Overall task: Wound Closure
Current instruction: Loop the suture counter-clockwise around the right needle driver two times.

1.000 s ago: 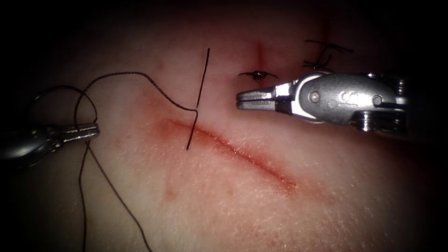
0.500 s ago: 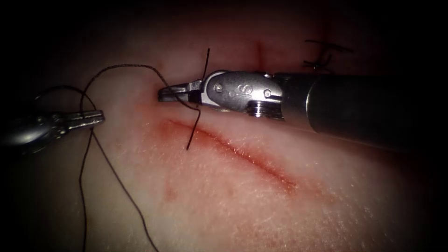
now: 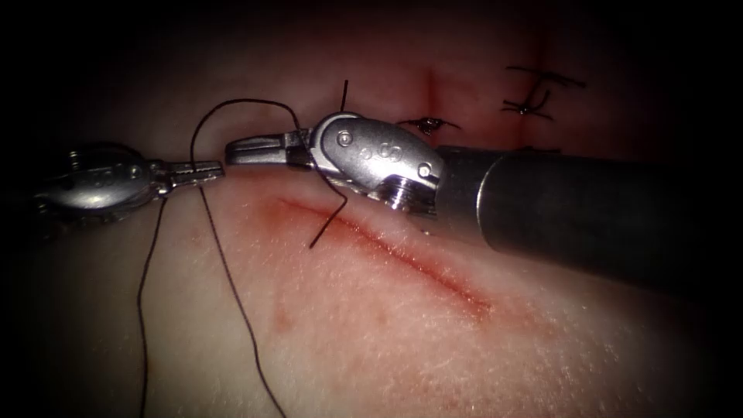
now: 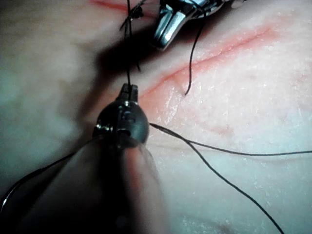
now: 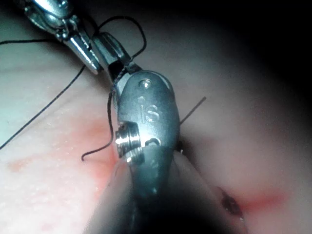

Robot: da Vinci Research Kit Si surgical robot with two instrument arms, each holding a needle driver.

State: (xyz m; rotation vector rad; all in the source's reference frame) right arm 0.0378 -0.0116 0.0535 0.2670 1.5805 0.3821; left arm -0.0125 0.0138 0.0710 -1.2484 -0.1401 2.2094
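Endoscope view: I see two steel tools nearly tip to tip over pale tissue (image 3: pixel 387 348), just left of the upper-left end of a slanting red cut (image 3: pixel 418 267). Left pincer (image 3: pixel 197 169) is clamped on the dark thread (image 3: pixel 232 101); two strands hang down from there. Right pincer (image 3: pixel 255 149) comes in from the right w/ jaws narrow, pressed together, nothing visible between them. The thread arcs up from the left pincer and drapes over the right tool near its hinge. Past that, a short thread tail (image 3: pixel 325 224) runs steeply down-left and crosses the cut near its left end, ending on the skin just below it. So the tail lies behind and below the right pincer's tips, its long axis approx. crosswise to the jaws, and the right arm is nearer. I can't tell where the needle is. Two tied stitches (image 3: pixel 424 123) sit above the right tool.
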